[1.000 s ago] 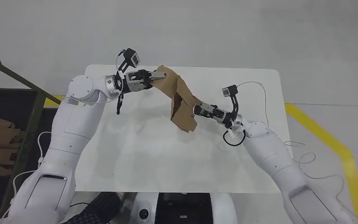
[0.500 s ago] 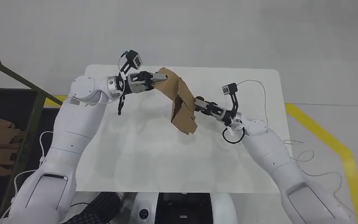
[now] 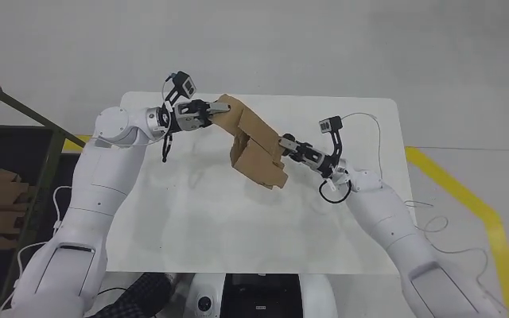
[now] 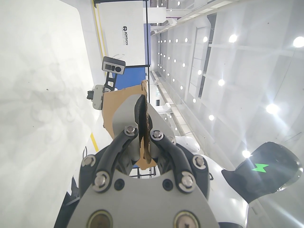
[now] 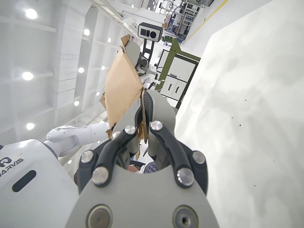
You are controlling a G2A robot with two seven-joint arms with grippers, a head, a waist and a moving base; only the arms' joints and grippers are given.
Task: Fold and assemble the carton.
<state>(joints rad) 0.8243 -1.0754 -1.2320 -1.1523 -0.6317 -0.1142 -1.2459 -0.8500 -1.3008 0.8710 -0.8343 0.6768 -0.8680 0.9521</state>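
Cardboard carton (image 3: 256,149) between two outstretched arms (image 3: 131,126)

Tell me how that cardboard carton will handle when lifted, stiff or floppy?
Probably fairly stiff within panels: the carton spans between the left end effector and right end effector without drooping. It likely hinges easily at creases, as its panels sit at angles. Probably light: two edge pinches seem to carry it.

The left arm (image 3: 99,183) and right arm (image 3: 386,215) wear smooth white shells; the left gripper (image 4: 142,106) has a grey metal base, black curved links pinned with silver screws, pale grey fingers (image 4: 121,117) with black ribbed pads; the right gripper (image 5: 142,103) matches; a thin white cable (image 3: 376,143) loops off the right wrist.
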